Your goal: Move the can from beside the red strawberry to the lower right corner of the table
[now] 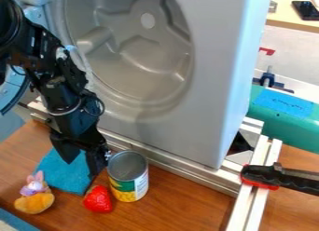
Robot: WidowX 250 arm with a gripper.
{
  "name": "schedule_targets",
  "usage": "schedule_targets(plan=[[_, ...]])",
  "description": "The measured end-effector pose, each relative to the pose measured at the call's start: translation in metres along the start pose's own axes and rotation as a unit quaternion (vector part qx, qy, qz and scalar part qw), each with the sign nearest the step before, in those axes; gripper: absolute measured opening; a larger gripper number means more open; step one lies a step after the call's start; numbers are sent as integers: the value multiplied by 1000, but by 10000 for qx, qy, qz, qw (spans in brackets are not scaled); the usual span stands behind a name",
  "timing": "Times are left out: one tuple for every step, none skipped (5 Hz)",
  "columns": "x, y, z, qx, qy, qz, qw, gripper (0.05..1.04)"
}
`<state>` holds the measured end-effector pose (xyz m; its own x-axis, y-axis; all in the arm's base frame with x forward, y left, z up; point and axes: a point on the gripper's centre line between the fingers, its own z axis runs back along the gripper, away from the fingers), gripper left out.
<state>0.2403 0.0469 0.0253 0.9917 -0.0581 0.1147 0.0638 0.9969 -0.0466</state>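
Your hand (80, 166) hangs over blue cloth (61, 175), fingers (94, 164) apart.
Your wood table (181, 204) holds a round can (129, 176), shiny strawberry (98, 200) and smooth gray panel (215, 71).

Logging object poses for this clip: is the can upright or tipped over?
Upright. The can stands on the wooden table, its round metal end facing up and its label wrapping the side below.

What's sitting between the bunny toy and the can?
In the camera view, the red strawberry, close beside the can, and a corner of the blue cloth lie between them.
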Motion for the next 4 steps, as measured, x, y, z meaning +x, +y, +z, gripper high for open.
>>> schedule_targets(plan=[[-3,-1,-5,-32,103,9,9999,1001],[17,5,-11,-32,96,167,9998,1001],[29,7,-17,-122,109,231,9996,1001],[44,12,-22,0,13,275,9996,1001]])
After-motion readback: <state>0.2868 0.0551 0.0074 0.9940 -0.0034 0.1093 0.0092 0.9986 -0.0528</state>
